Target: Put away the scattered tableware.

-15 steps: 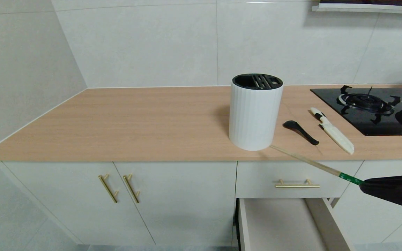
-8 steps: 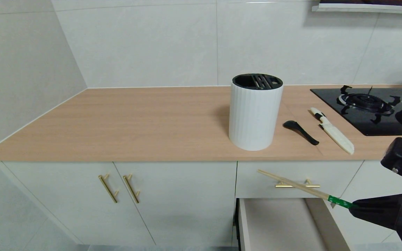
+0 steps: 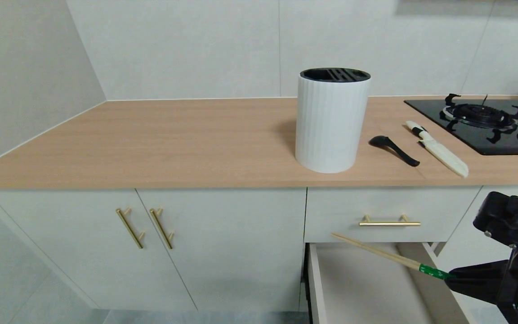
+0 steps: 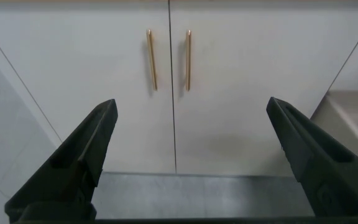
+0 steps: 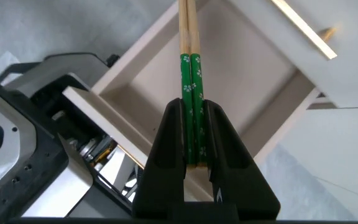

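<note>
chopsticks [image 3: 385, 254] slant leftward over drawer [image 3: 358, 288]

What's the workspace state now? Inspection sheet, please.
Surface: wooden countertop, bare left of the white utensil holder.
Job's things: chopsticks held by the right gripper over the open drawer; black spoon and white knife lying right of the holder.
Clutter: nothing seen.
Grippers: right shut on chopsticks; left gripper open, facing the cabinet doors.
Cables: nothing seen.
Surroundings: gas hob, tiled wall.
</note>
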You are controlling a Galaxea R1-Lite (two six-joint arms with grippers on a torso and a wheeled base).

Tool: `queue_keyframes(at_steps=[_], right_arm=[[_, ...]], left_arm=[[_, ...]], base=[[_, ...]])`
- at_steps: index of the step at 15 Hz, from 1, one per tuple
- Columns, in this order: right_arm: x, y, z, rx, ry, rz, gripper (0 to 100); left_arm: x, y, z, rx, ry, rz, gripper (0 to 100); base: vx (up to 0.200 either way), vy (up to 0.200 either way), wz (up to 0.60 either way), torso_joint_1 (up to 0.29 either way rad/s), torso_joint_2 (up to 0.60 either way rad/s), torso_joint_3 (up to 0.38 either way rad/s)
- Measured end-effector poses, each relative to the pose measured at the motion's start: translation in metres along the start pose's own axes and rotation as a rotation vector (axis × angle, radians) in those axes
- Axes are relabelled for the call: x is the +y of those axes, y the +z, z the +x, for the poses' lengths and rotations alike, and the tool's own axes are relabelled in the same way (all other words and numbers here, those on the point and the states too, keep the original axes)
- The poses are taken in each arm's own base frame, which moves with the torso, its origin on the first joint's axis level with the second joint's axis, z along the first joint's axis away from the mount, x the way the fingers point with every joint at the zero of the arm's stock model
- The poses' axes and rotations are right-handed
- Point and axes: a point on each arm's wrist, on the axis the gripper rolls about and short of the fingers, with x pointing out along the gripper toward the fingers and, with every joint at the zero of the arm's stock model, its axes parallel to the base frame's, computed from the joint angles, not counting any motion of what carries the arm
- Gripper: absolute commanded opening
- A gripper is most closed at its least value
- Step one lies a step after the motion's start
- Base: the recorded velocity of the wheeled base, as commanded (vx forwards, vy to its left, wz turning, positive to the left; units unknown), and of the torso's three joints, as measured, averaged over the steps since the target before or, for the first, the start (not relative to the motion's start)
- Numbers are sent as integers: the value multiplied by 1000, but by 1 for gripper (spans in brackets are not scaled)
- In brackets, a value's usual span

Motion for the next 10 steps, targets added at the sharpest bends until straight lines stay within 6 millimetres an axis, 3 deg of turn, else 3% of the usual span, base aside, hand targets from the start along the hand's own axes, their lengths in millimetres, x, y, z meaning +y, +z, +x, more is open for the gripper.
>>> queue_keyframes(at_steps=[10], right_arm=[[0,0,9,35,2,-1,0]], left_arm=[[0,0,0,0,0,0,100]], base=[[0,0,0,-156,461,301]])
